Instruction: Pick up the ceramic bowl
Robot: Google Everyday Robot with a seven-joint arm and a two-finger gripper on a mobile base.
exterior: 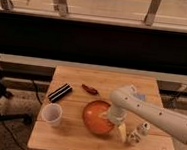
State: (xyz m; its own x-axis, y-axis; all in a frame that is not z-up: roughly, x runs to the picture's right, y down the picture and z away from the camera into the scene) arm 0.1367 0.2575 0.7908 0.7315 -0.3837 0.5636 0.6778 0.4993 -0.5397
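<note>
Camera view shows the wide, shallow, glossy orange ceramic bowl (97, 117) sitting on the pale wooden counter (100, 140), toward its front and a little right of centre. I take this bowl as the landmark for everything else. The white robot arm (153, 113) reaches in from the right, and its end effector (116, 121) sits at the bowl's right rim, overlapping the rim and the inner wall there. It is released, not clenched on the rim.

Just right of the bowl, past the end effector, stands one small pale piece, whitish and figure-like; what it is remains unclear. Left of the bowl, apart from it, stands a small white cup (52, 114). Behind the bowl and to the left lies a dark striped rectangular pouch (60, 92), and to the pouch's right a small dark red object (90, 89).

As a judgement: glazed ceramic is stiff, fairly heavy for its size, slick and breakable. The wide body is likely too broad to span, so the sensible hold is a pinch across the rim wall, one finger inside and one outside. Held at one edge, it would tend to tilt and slip on the glaze, so a firm, deep pinch and a slow lift seem wise.
</note>
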